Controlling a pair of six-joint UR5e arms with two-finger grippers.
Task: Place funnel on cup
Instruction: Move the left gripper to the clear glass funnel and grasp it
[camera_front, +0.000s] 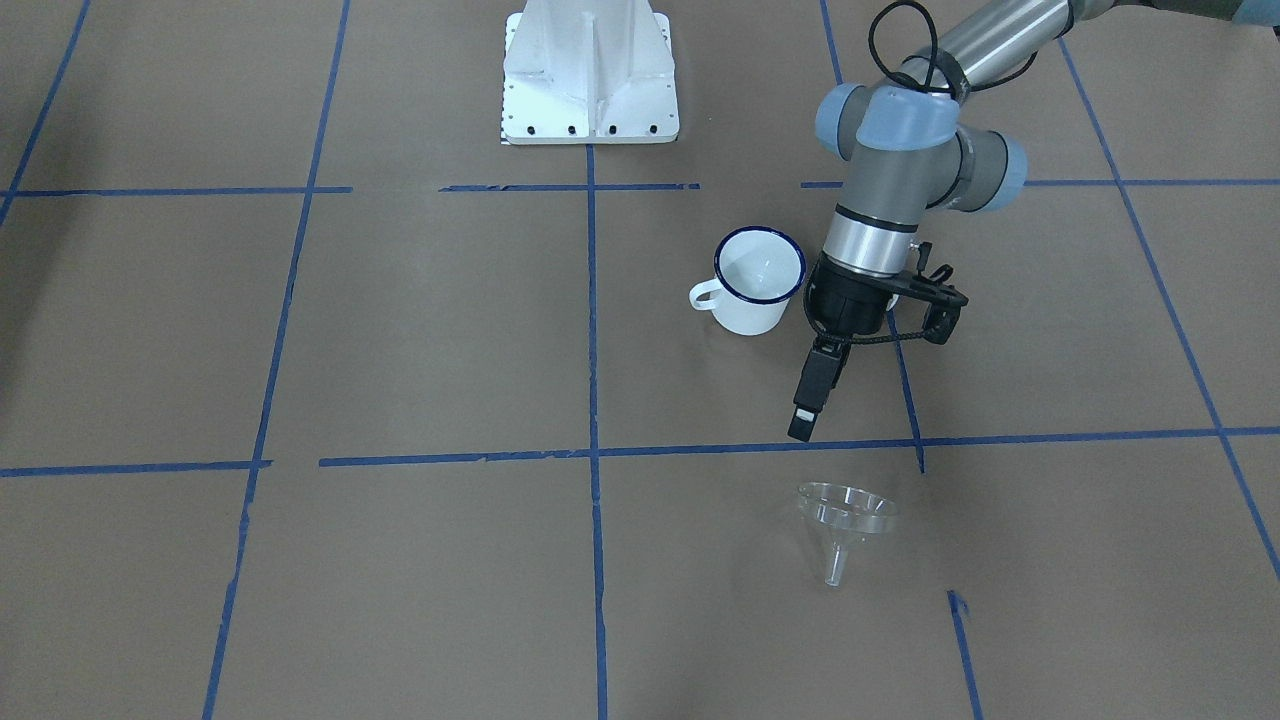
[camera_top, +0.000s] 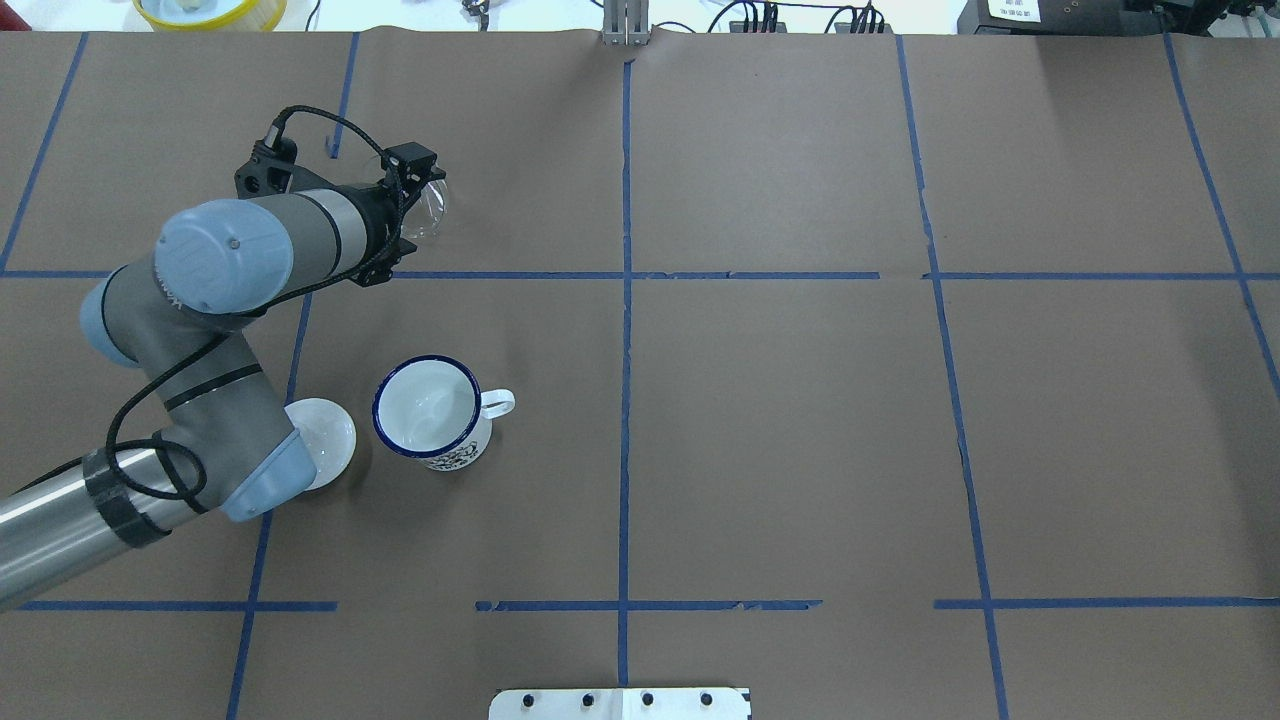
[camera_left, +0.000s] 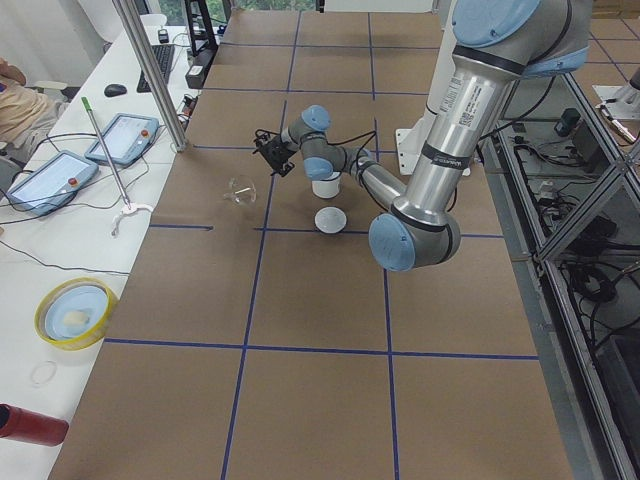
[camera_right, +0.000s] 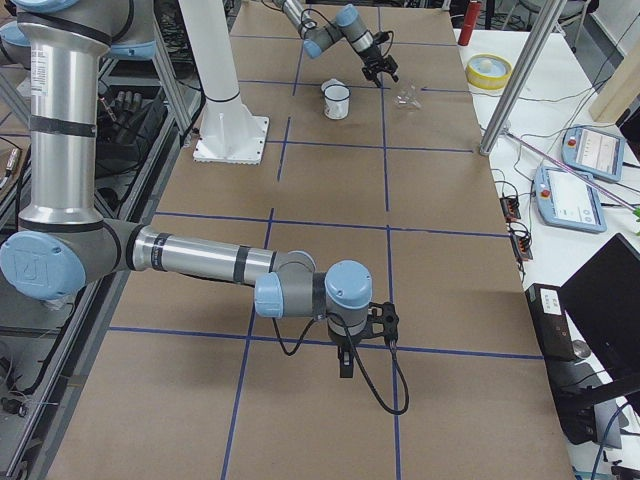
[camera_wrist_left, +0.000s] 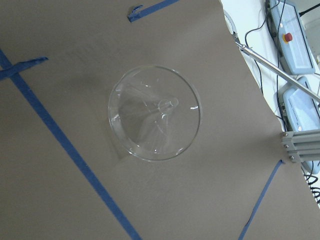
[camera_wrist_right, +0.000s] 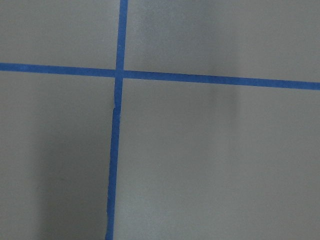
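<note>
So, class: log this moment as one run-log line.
pre-grasp | left gripper open, near funnel | funnel on table, ungrasped | cup upright, empty

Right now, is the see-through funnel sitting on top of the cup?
No, the funnel rests on the table, apart from the cup.

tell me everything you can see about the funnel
The funnel is small, clear, glossy plastic: a wide round cone narrowing to a thin spout. It seems to lie on its side on the brown paper table, spout pointing away from the robot, empty. Only the table touches it; the left gripper hangs short of it.
</note>
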